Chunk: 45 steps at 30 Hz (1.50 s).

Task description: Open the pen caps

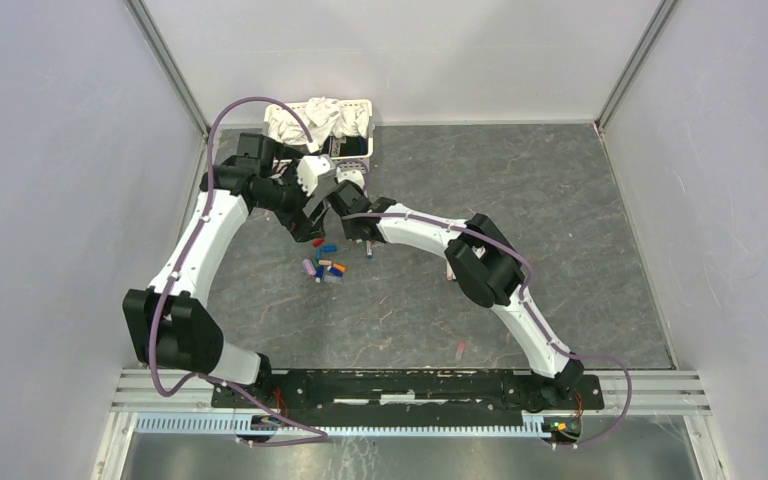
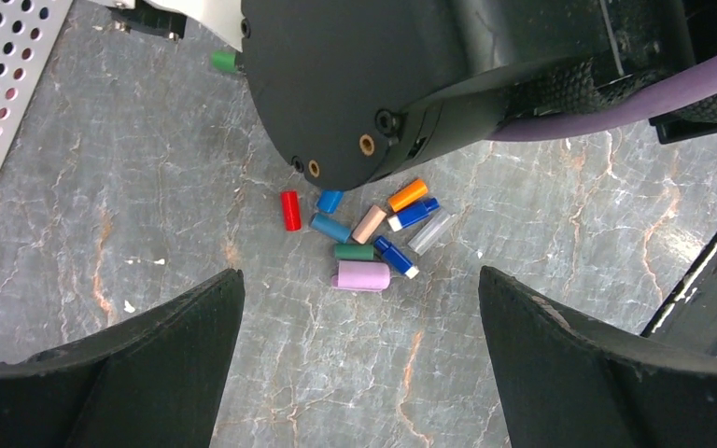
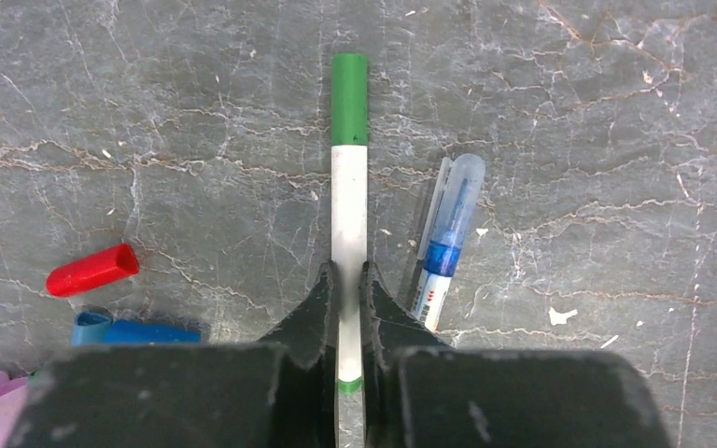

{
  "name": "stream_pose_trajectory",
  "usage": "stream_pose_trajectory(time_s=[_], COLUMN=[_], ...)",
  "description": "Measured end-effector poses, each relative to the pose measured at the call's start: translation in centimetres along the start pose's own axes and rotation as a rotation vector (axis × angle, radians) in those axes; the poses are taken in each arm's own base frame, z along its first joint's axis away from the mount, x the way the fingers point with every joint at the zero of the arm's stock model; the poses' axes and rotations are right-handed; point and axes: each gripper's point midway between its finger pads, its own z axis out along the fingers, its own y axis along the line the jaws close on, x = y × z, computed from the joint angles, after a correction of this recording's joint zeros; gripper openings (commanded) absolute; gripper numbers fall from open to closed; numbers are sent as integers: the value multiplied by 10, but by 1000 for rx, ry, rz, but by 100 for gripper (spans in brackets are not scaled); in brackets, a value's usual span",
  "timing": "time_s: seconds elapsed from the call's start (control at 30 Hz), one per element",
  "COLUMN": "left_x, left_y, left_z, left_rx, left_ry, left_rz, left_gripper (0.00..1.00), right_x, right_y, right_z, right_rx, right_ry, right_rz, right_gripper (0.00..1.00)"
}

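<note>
Clamping a white pen (image 3: 348, 205) with its green cap (image 3: 349, 98) still on, the right end effector (image 3: 347, 280) faces unfinished work, while the left end effector (image 2: 359, 280) hangs wide above loose caps (image 2: 354, 251).

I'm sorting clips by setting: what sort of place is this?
Probably a lab robot cell: plain white panels enclose a grey tabletop, with left arm and right arm bolted at its edge.

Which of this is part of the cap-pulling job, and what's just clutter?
Job:
- green-capped pen in the right gripper
- its green cap, still on
- blue pen with clear cap beside it
- loose caps heaped below the open left gripper

Lying about:
- white basket
- cloths in it
</note>
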Motion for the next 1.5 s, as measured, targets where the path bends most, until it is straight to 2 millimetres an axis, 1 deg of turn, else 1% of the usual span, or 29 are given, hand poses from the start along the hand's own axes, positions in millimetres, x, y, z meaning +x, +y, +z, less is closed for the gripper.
stream_pose_trajectory(time_s=[0.1, 0.23, 0.4, 0.5, 0.53, 0.67, 0.77, 0.83, 0.9, 0.93, 0.97, 1.03, 1.1, 1.13, 1.2, 1.3, 1.4, 1.5], left_x=[0, 1, 10, 18, 21, 31, 38, 44, 48, 51, 52, 54, 55, 54, 52, 47, 48, 54], left_y=[2, 2, -1, -5, -6, -13, -21, -25, -29, -32, -34, -39, -44, -47, -53, -63, -76, -87], left_z=[-4, -9, -10, -8, -7, -4, -1, 2, 4, 5, 6, 6, 6, 6, 4, 0, -3, -2], left_rx=[-22, -37, -26, -5, 3, 45, 89, 112, 136, 150, 161, 188, 211, 225, 246, 286, 341, 391], left_ry=[5, 7, 40, 61, 69, 92, 97, 103, 102, 102, 100, 94, 80, 68, 43, 0, -22, -18], left_rz=[6, 8, 21, 46, 56, 103, 140, 166, 189, 207, 220, 244, 272, 293, 324, 381, 414, 429], left_gripper=[100, 100, 100, 100, 100, 99, 98, 97, 97, 97, 97, 97, 97, 97, 97, 96, 93, 85], right_x=[-1, 0, 1, -1, -4, -20, -35, -37, -33, -27, -25, -13, 3, 17, 39, 61, 66, 65], right_y=[3, 17, 33, 39, 39, 43, 43, 40, 36, 38, 35, 35, 35, 36, 37, 40, 45, 50], right_z=[0, -2, -6, -15, -19, -54, -85, -107, -128, -136, -141, -149, -155, -160, -169, -182, -193, -202], right_rx=[-19, -95, -190, -245, -261, -364, -455, -523, -605, -647, -678, -747, -812, -855, -917, -998, -1068, -1131], right_ry=[0, 14, 28, 32, 32, 15, -15, -26, -20, -9, -1, 31, 71, 105, 162, 225, 245, 243], right_rz=[-17, -23, -49, -69, -70, -79, -83, -88, -90, -95, -93, -101, -109, -114, -119, -121, -125, -132], right_gripper=[0, 0, 0, 0, 0, 0, 0, 0, 0, 0, 0, 0, 0, 0, 0, 0, 0, 0])
